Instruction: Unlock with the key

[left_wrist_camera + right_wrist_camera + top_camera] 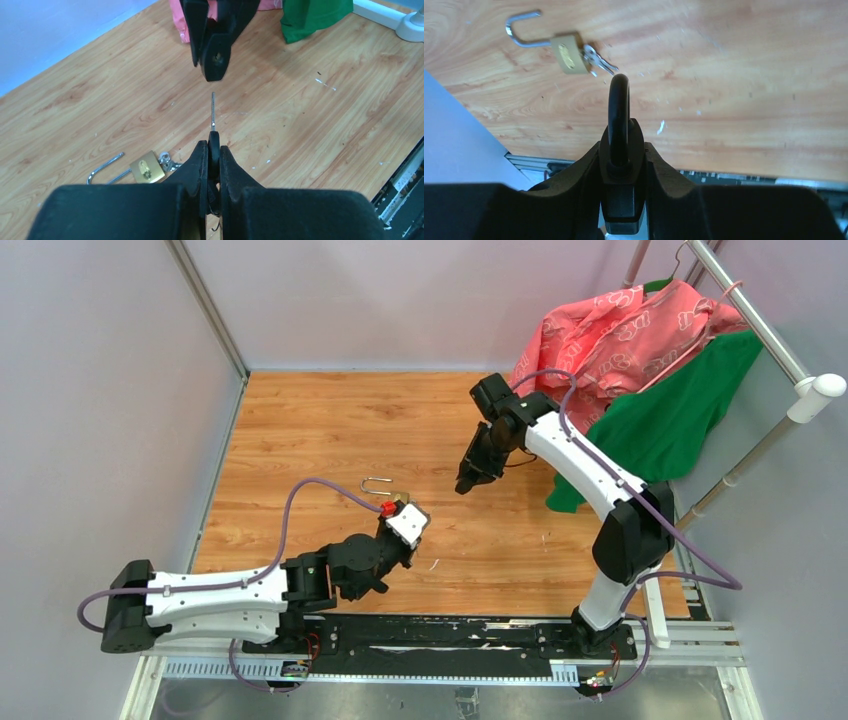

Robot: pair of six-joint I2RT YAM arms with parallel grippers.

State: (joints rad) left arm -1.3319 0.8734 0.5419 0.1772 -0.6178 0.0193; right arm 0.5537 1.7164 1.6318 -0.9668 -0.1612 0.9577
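The left gripper (213, 150) pinches the key (214, 136) tight, blade aimed at a black looped piece (619, 100), seemingly a lock, clamped in the right gripper (621, 145) for lining up, while the brass padlock (147, 167) lies shackle-open on the wooden table (310, 110).

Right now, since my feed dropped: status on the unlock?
Left gripper shut on key. Right gripper shut on black lock. Key tip short of lock, not in. Brass padlock lies open on table, off to the side.
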